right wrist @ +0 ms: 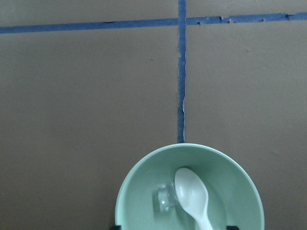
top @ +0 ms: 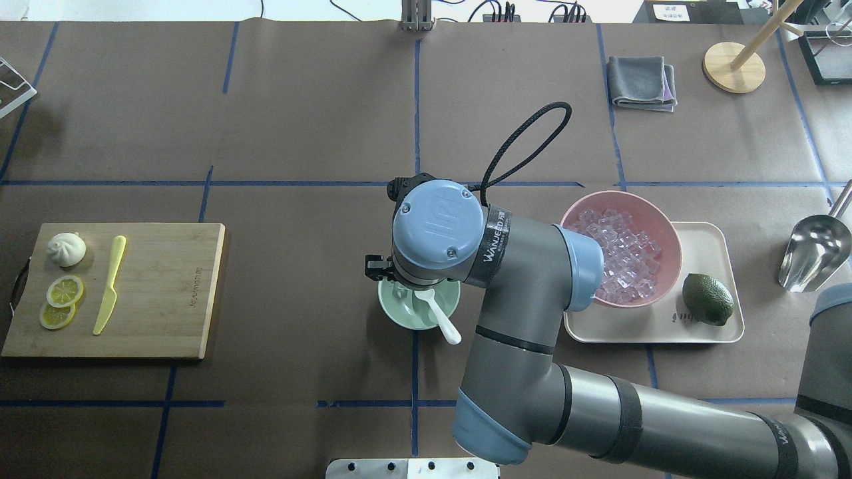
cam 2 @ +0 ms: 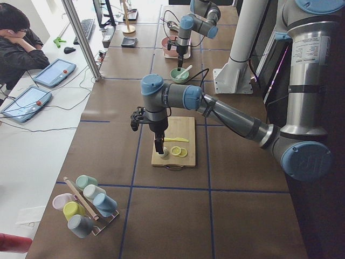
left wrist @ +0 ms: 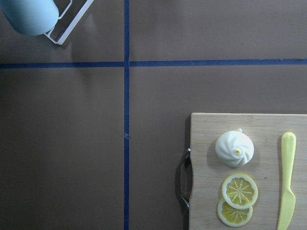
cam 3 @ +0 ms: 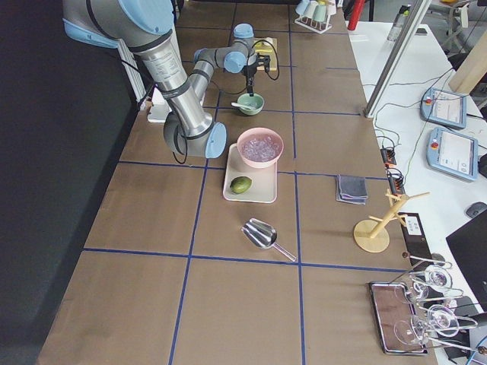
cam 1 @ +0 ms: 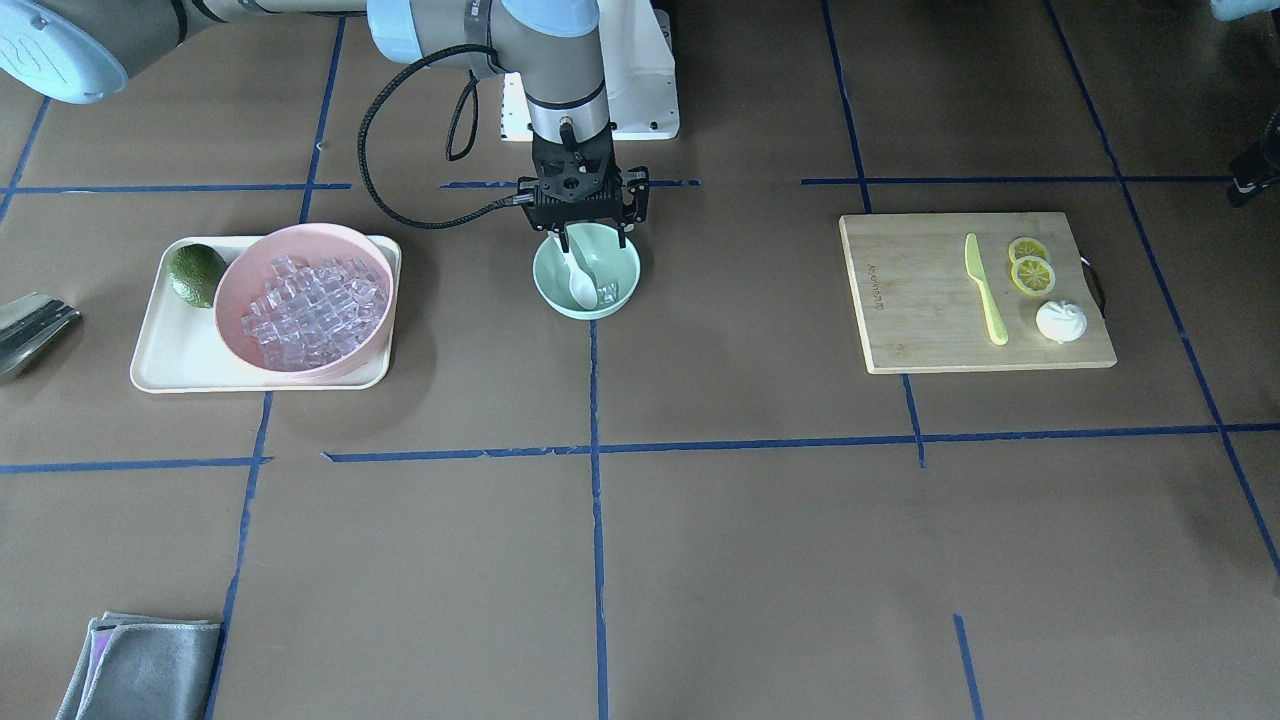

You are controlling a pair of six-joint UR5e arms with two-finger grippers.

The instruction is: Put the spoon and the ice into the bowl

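The mint-green bowl [cam 1: 615, 262] stands at the table's middle. The white spoon [cam 1: 580, 285] lies in it, scoop down, with its handle leaning on the rim toward the robot [top: 442, 320]. One clear ice cube [cam 1: 607, 293] lies beside the scoop. The right wrist view shows the bowl [right wrist: 225, 182], the spoon [right wrist: 192, 191] and the ice [right wrist: 164, 199] together. My right gripper [cam 1: 588, 238] hangs just above the bowl's back rim, open and empty. My left gripper [cam 2: 159, 147] hovers over the cutting board's end; I cannot tell whether it is open or shut.
A pink bowl [cam 1: 300, 234] full of ice cubes sits on a cream tray [cam 1: 170, 360] with a green fruit [cam 1: 195, 273]. A cutting board [cam 1: 920, 310] holds a yellow-green knife [cam 1: 985, 290], lemon slices [cam 1: 1030, 265] and a white bun [cam 1: 1060, 320]. A grey cloth [cam 1: 140, 665] and a metal scoop [top: 815, 249] lie nearby.
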